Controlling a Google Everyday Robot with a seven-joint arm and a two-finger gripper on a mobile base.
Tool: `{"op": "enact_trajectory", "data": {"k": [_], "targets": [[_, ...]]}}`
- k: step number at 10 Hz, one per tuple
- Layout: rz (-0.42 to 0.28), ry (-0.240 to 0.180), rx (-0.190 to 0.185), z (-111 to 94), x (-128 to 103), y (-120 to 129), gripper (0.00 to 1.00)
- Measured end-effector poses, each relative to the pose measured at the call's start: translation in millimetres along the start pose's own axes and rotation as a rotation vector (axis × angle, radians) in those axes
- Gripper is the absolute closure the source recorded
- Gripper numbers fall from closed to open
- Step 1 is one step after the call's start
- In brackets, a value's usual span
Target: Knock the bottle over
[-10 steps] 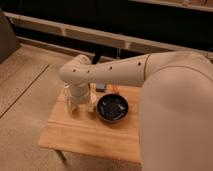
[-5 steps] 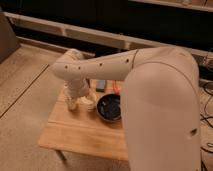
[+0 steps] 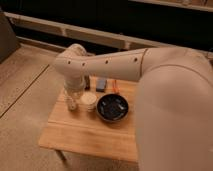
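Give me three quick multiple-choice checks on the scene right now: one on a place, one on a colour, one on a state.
1. The gripper is:
A. over the bowl
B. just above the bottle, toward the left of the picture
C. off the table

2. The bowl is:
A. white
B. dark
C. orange

3. The bottle is:
A. standing on the table
B. lying in the bowl
C. on the floor

Answers:
1 B: the gripper hangs over the bottle, left of the bowl.
2 B: the bowl looks near-black against the pale wood.
3 A: the bottle appears upright beside the small whitish cup.
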Motion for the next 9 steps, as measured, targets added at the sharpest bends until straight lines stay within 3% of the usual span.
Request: {"op": "enact_trajectory", "data": {"k": [1,3,4,5,7,8,9], "targets": [[0.111,0.014,-0.091,-3,25,3,1.0],[0.199,0.048,-0.142,2,48,-3,1.0],[0.227,0.075,-0.144,11,58,-11,1.0],[0.231,0.094,-0.117,21,62,-25,1.0],[0.173,0.093,-0.02,38,50,-53,1.0],[0.106,0.067,0.06,44,25,-66,1.0],[0.06,0.049,0.1,47,6,-67,1.0]]}}
